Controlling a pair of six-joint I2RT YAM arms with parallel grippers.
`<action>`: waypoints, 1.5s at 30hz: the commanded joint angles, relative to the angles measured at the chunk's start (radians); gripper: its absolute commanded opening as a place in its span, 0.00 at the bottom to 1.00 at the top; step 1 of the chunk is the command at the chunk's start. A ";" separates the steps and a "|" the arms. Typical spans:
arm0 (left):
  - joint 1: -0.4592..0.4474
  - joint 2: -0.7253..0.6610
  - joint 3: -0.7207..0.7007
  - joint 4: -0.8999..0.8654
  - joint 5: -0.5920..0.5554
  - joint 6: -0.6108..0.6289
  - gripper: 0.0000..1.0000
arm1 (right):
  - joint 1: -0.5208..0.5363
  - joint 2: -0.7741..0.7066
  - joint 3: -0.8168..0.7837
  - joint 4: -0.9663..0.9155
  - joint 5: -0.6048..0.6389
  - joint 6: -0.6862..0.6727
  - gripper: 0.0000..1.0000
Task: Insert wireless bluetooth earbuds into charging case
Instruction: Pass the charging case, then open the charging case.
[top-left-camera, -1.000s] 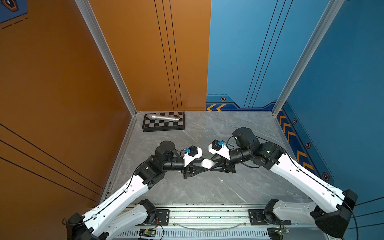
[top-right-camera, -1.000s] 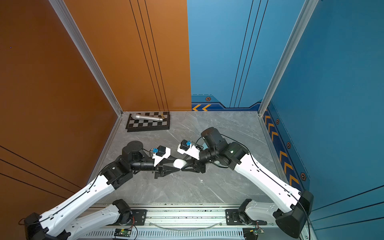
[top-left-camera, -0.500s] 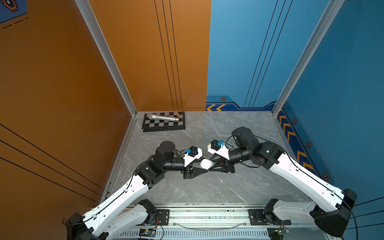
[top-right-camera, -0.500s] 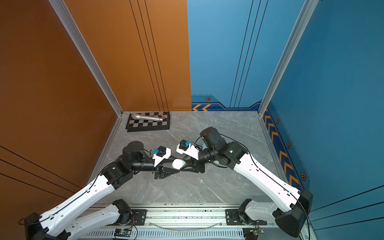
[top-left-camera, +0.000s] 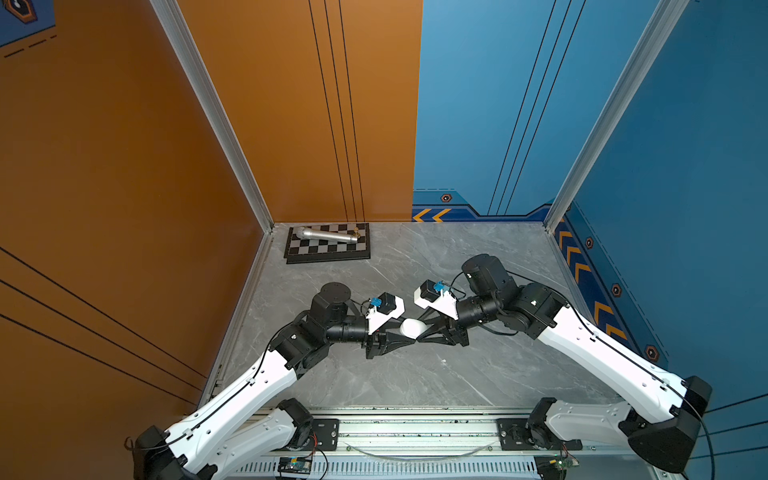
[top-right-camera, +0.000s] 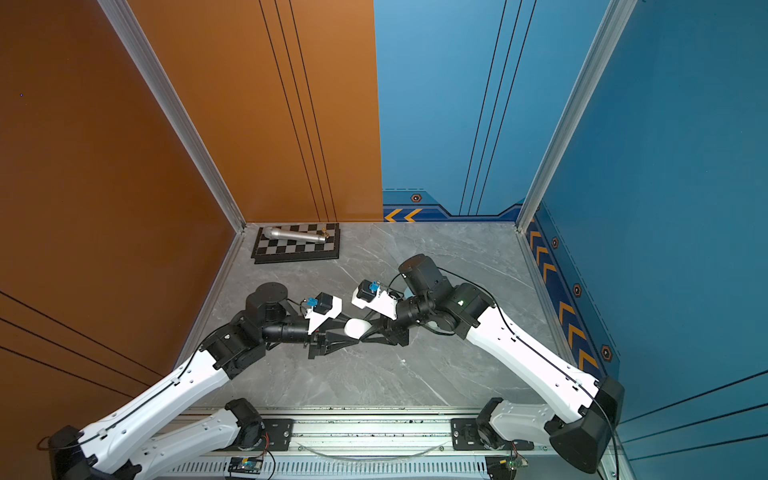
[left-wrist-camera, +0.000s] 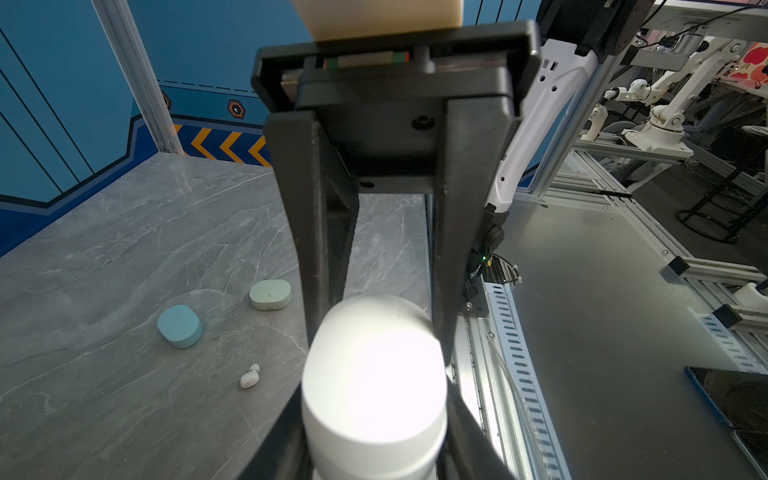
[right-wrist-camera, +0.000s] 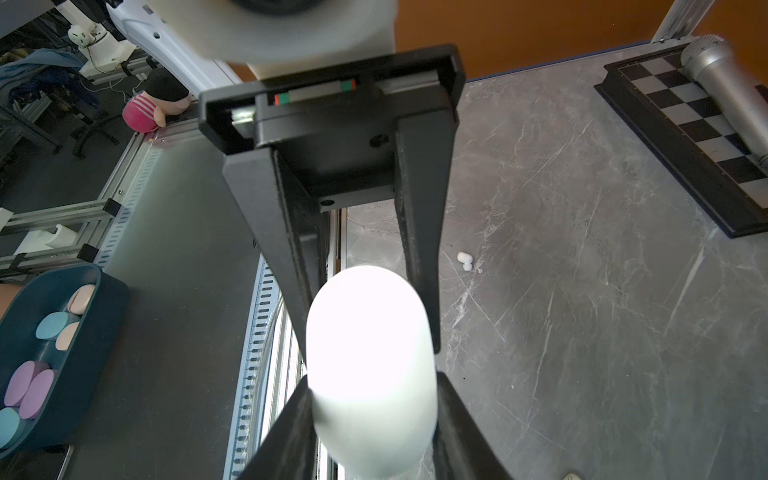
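Observation:
A white oval charging case hangs above the middle of the table, closed as far as I can see. My left gripper is shut on one end of it. My right gripper is shut on the other end, facing the left one. The case fills the gap between both pairs of fingers. One white earbud lies on the table in the left wrist view. Another white earbud lies on the table in the right wrist view. Both earbuds are hidden in both top views.
A closed mint green case and a closed pale blue case lie near the first earbud. A chessboard with a silver microphone sits in the back left corner. Off the table stands a dark bin with several coloured cases.
Both arms keep almost the same pose, with the white case still between the two grippers. No clear movement shows.

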 joint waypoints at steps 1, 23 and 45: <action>0.008 -0.009 0.008 0.004 -0.023 0.005 0.00 | 0.005 0.018 0.026 -0.005 0.072 0.022 0.48; 0.000 -0.011 0.009 -0.028 -0.005 0.024 0.00 | -0.102 -0.046 -0.047 0.222 0.106 0.186 0.71; 0.011 0.002 0.020 0.023 -0.016 -0.056 0.00 | -0.091 -0.061 -0.099 0.246 0.065 0.160 0.50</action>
